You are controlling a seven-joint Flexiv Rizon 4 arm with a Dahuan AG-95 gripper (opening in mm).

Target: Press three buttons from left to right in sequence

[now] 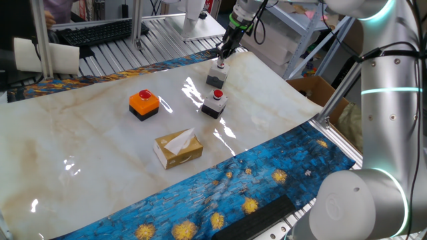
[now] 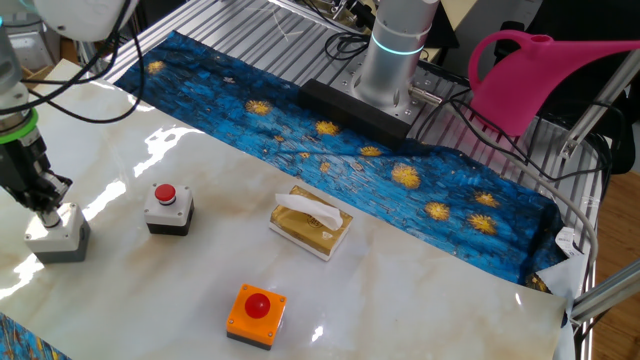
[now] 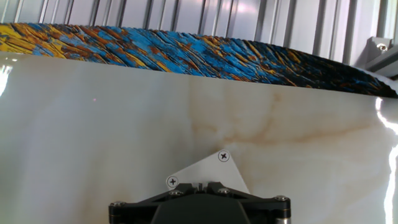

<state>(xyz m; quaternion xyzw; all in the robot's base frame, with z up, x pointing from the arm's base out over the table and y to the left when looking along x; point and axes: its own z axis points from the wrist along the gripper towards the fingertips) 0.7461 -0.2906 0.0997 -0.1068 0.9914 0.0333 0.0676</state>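
Observation:
Three buttons stand on the marble mat. The orange-topped button has its red cap free. The middle grey-white button shows its red cap. The third grey-white button is at the far side. My gripper stands upright with its shut fingertips down on the top of this third button, hiding its cap. In the hand view only a white corner of that button with two screws shows above the gripper body.
A tan tissue box lies near the front of the mat. The blue painted cloth borders the mat. The arm's base and a pink watering can stand beyond it. A cardboard box sits off the table.

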